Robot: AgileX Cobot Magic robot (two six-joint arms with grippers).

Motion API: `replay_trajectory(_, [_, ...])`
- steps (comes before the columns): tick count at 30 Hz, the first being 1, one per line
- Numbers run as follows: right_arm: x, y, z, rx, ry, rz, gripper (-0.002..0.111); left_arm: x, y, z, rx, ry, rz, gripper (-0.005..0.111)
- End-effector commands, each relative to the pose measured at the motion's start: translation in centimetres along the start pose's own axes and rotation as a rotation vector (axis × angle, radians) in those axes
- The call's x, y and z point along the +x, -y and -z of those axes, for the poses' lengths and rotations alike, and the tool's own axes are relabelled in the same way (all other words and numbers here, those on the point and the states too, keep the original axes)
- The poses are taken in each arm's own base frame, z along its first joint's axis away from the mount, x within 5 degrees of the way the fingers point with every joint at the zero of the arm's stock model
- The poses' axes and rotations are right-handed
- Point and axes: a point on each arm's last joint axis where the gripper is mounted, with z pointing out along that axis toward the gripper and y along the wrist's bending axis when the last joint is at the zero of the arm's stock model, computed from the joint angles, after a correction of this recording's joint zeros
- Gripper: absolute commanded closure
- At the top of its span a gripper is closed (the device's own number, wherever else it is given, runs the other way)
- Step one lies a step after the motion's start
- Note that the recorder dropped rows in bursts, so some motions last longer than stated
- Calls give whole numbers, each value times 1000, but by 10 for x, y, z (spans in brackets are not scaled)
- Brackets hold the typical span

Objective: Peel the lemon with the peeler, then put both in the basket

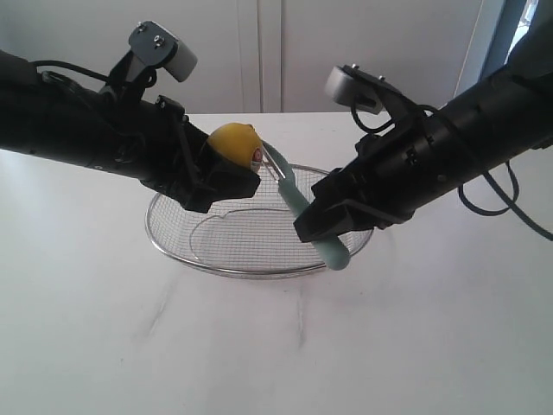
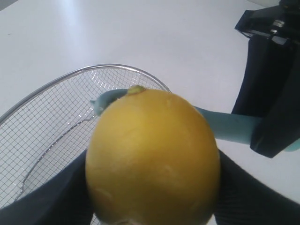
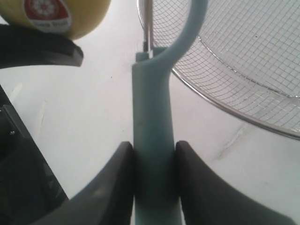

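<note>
Yellow fills my left wrist view: the lemon (image 2: 152, 157) sits clamped between the dark fingers of my left gripper (image 1: 226, 175), lifted off the tabletop (image 1: 104, 328) above the left part of the basket (image 1: 233, 270). Its red-and-white sticker (image 3: 47, 11) faces my other arm. My right gripper (image 3: 152, 150) is pinched tight on the pale teal handle of the peeler (image 3: 152, 117), one finger on each side. In the exterior view the peeler slants up over the basket's right side, its curved head reaching just beside the lemon's stickered end. Whether the blade touches the skin I cannot tell. The silver wire-mesh basket stands on the white tabletop beneath both.
</note>
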Motion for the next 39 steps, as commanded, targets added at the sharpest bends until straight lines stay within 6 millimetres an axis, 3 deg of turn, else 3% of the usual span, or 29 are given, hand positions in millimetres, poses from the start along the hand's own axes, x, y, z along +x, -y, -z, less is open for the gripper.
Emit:
replay_trajectory(1, [0,-2,0,-23,5,9,108,-4,3,2,16,22,18,107])
replay_trajectory(11, [-1,-3,1,-28,12,15,108,-4,3,2,16,22,18,107])
replay_trajectory(28, [-4,-21,28,32,121,90,108,-4,3,2,16,22,18,107])
replay_trajectory(39, [-2,-20,42,163,134,143,108,-4,3,2,16,22,20,107])
